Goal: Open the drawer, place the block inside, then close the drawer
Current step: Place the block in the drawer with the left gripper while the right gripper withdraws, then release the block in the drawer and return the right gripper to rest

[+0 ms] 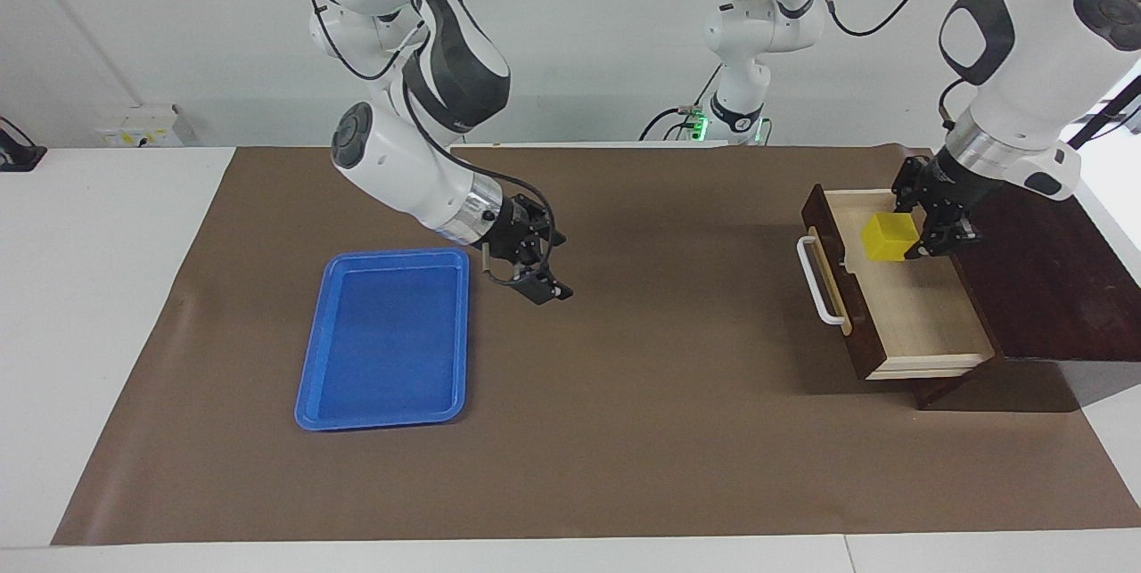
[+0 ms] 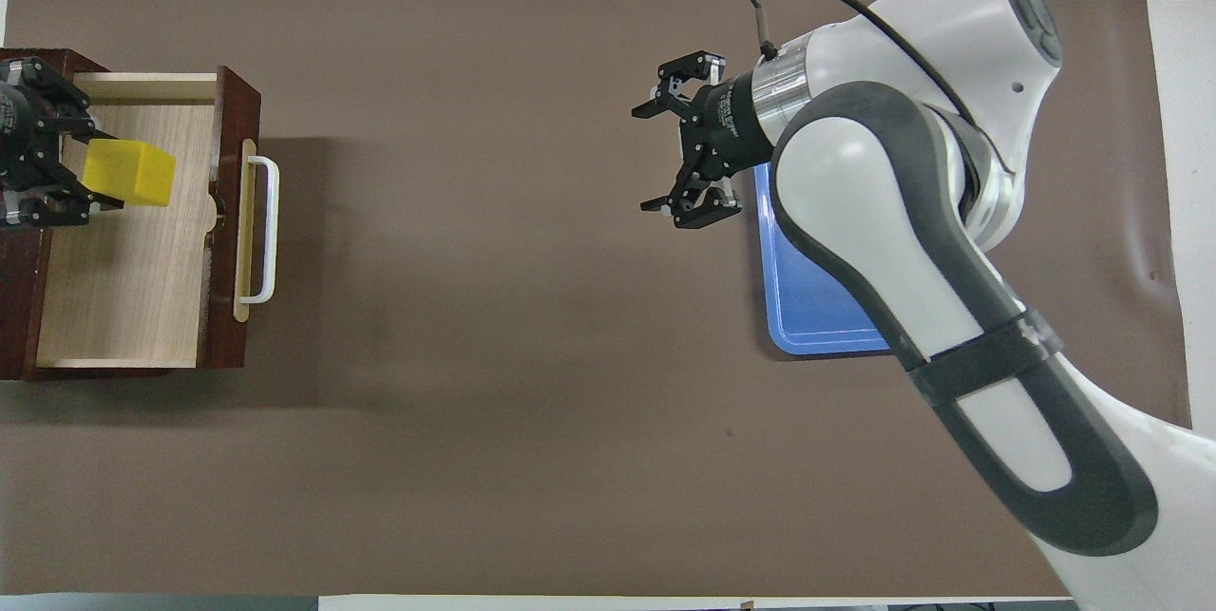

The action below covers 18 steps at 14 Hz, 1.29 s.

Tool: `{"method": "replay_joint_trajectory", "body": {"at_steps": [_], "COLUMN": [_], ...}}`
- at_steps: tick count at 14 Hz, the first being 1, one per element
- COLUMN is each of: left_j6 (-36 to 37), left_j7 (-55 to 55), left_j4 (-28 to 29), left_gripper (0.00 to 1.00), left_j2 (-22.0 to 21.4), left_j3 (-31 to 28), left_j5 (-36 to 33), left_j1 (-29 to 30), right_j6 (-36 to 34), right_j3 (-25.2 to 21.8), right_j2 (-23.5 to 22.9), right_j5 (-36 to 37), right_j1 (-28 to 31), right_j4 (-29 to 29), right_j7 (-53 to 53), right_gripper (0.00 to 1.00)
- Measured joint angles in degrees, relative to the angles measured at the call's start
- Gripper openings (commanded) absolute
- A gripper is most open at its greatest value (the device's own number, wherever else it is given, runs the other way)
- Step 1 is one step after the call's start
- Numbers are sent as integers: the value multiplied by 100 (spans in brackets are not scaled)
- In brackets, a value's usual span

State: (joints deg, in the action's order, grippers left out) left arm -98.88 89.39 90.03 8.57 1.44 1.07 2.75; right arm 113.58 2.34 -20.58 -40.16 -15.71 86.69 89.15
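The drawer (image 1: 918, 315) of the dark brown wooden box (image 1: 1052, 279) is pulled open at the left arm's end of the table, showing its pale wood interior (image 2: 123, 288) and white bar handle (image 1: 818, 281). My left gripper (image 1: 923, 234) is shut on the yellow block (image 1: 890, 237) and holds it over the open drawer, at the part farther from the robots. In the overhead view the block (image 2: 131, 173) sits between the left gripper's fingers (image 2: 90, 131). My right gripper (image 1: 557, 266) is open and empty over the mat, beside the blue tray, and is moving; it also shows in the overhead view (image 2: 657, 155).
A flat blue plastic tray (image 1: 388, 337) lies on the brown mat (image 1: 642, 430) toward the right arm's end of the table; the right arm covers much of it in the overhead view (image 2: 807, 307). The white table edge (image 1: 107, 288) surrounds the mat.
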Motion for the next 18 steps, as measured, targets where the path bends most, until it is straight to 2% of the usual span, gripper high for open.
{"method": "replay_joint_trajectory", "body": {"at_steps": [3, 6, 9, 10, 11, 12, 15, 18], "left_j6": [-707, -1212, -1682, -1733, -1736, -1736, -1704, -946], "left_j7": [-436, -720, -722, -721, -720, -724, -756, -418], "left_j4": [801, 1292, 1861, 1967, 2035, 2107, 2167, 1395], "left_gripper": [0, 0, 0, 17, 97, 100, 100, 100], "left_j2": [-133, -155, -219, -240, -264, -301, -431, -457], "left_j3": [7, 4, 31, 53, 77, 95, 106, 146], "left_j5": [0, 0, 0, 0, 0, 0, 0, 11], "left_j1": [266, 517, 522, 517, 509, 504, 503, 212], "right_j6": [-695, -1575, -2375, -2625, -2867, -3058, -3332, -3447], "right_j3": [-7, -13, -42, -70, -83, -87, -91, -93], "right_j2": [140, 211, 261, 295, 326, 362, 545, 864], "right_j5": [184, 537, 1031, 1229, 1462, 1687, 2447, 3204], "right_j1": [448, 885, 1176, 1259, 1353, 1444, 1583, 1679], "right_j4": [-54, -257, -450, -469, -485, -502, -629, -640], "right_j7": [-467, -1125, -2082, -2491, -2905, -3362, -4940, -6616], "right_gripper": [100, 100, 100, 100, 100, 100, 100, 100]}}
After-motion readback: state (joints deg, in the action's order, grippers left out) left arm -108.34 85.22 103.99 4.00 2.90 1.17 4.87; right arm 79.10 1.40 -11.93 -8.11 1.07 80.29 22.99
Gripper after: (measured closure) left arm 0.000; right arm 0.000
